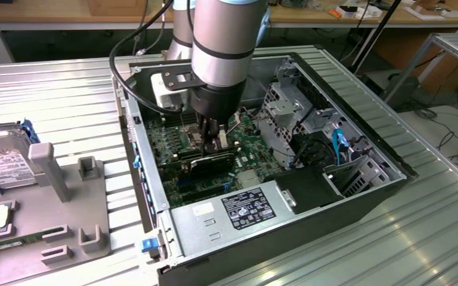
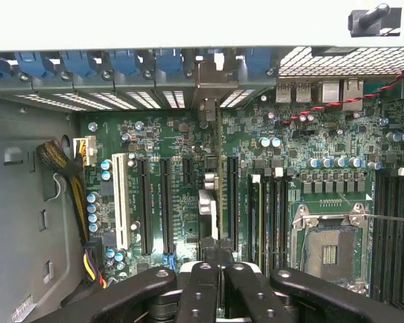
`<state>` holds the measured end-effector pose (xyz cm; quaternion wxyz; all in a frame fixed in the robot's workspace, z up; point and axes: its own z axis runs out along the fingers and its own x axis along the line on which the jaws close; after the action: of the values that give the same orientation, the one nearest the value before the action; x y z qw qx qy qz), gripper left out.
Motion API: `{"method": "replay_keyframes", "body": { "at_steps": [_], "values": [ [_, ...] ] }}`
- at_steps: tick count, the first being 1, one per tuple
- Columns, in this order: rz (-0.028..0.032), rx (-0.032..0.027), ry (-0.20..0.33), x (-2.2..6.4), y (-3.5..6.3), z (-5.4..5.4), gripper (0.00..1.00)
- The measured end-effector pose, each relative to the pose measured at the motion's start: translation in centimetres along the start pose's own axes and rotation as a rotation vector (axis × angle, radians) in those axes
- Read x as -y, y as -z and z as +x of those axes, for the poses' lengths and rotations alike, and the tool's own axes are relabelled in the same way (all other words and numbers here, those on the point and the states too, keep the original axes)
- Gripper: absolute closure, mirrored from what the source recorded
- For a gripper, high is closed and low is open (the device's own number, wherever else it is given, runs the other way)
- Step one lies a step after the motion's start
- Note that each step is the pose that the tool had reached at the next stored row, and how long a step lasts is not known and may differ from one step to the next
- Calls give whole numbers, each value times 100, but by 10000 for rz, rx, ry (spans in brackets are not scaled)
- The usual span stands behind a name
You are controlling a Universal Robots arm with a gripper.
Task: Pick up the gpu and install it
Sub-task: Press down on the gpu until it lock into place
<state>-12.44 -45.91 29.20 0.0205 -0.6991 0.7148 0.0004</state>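
GPU point(image 1: 212, 159) is sitting inside the open PC case point(image 1: 388, 185), edge-on over the motherboard point(image 1: 165, 146), black cooler facing out. In the wrist view it's a thin edge running along one of the long expansion slots point(image 2: 232, 202), silver bracket point(image 2: 209, 84) up against the rear slot openings. Gripper point(image 1: 210, 142) is closed above the card's top edge, fingers point(image 2: 203, 282) holding nothing. Can't tell if the edge connector is actually in the slot or just at the mouth.

Risks: card slightly askew to the slot, so pressing down would be bending the board or missing the slot; bracket tab catching the rear frame instead of sliding in.

Around: empty CPU socket point(image 2: 330, 249), RAM slots point(image 2: 394, 222), drive cage point(image 1: 285, 113) crowding the arm, power supply point(image 1: 229, 211) at the case's near end. Hard drive point(image 1: 2, 164) is sitting well apart in the fixture at the exterior view's left.
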Motion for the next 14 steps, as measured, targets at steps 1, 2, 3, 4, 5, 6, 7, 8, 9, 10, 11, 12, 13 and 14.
{"method": "replay_keyframes", "body": {
  "at_steps": [1, 2, 3, 4, 5, 6, 7, 8, 9, 10, 11, 12, 13, 14],
  "values": [
    [0, -1, 0, 0, 0, 0, 89],
    [1, 0, -1, -9, 0, 0, 89],
    [-46, 0, -36, -14, -1, -1, 89],
    [-107, -5, -129, -25, -1, 0, 89],
    [-158, -9, -221, -32, -1, -1, 89],
    [-174, -9, -302, -42, -2, -1, 89],
    [-178, 21, -391, -55, -2, 0, 89],
    [-187, 61, -464, -68, -1, 0, 89],
    [-206, 75, -507, -76, -1, 0, 89],
    [-401, 131, -658, -84, 9, 0, 89],
    [-455, 170, -710, -90, 11, 0, 89],
    [-490, 206, -760, -101, 12, 0, 89],
    [-516, 235, -803, -113, 14, 1, 89],
    [-532, 265, -831, -127, 15, 1, 89]
  ]
}}
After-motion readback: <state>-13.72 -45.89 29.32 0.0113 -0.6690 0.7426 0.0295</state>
